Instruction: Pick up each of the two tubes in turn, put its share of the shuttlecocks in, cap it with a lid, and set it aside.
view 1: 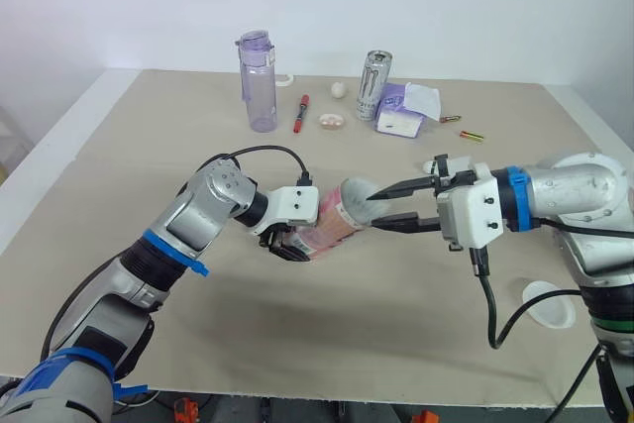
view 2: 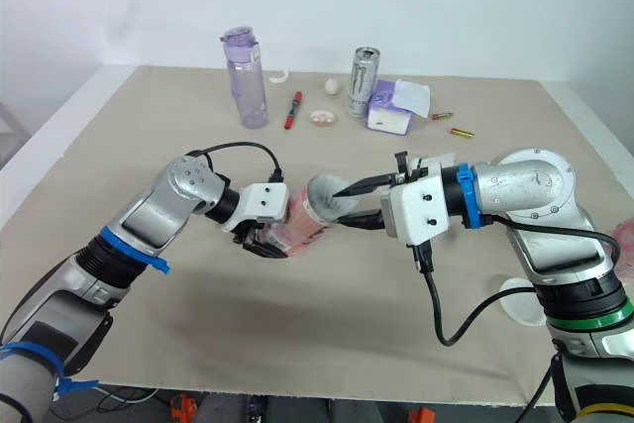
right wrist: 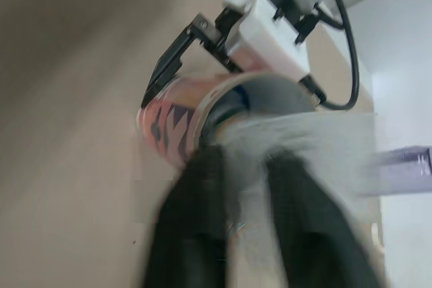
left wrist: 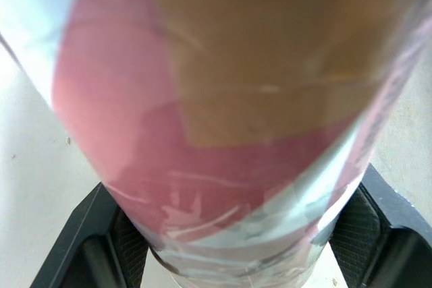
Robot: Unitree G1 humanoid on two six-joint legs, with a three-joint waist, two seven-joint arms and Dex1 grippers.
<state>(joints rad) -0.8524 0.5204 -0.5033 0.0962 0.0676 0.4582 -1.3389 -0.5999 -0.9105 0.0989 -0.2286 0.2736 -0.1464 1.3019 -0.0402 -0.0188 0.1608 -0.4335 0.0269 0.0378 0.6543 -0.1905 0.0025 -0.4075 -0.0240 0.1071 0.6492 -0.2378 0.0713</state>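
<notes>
The tube [view 1: 332,220], pink and red in pattern, is held clear of the worktop [view 1: 327,334] near its centre, tilted close to horizontal, with its open mouth facing the robot's right. The left gripper [view 1: 293,241] is clamped around the closed end of the tube; in the left wrist view its two black fingers [left wrist: 101,241] press against opposite sides of the tube wall. The right gripper [view 1: 372,213] is positioned at the tube mouth, its fingers opening around a white feathered shuttlecock [right wrist: 297,143], which is blurred and lies at the rim of the opening. A white round lid [view 1: 548,305] lies flat on the worktop beside the right arm, well apart from the tube. Along the far side of the worktop stand a clear purple water bottle [view 1: 258,81] and a tall drink can [view 1: 373,84], both upright. Between them lie a red pen [view 1: 300,114] and a small white ball [view 1: 338,89]. A purple tissue pack [view 1: 401,111] rests just beside the can.
</notes>
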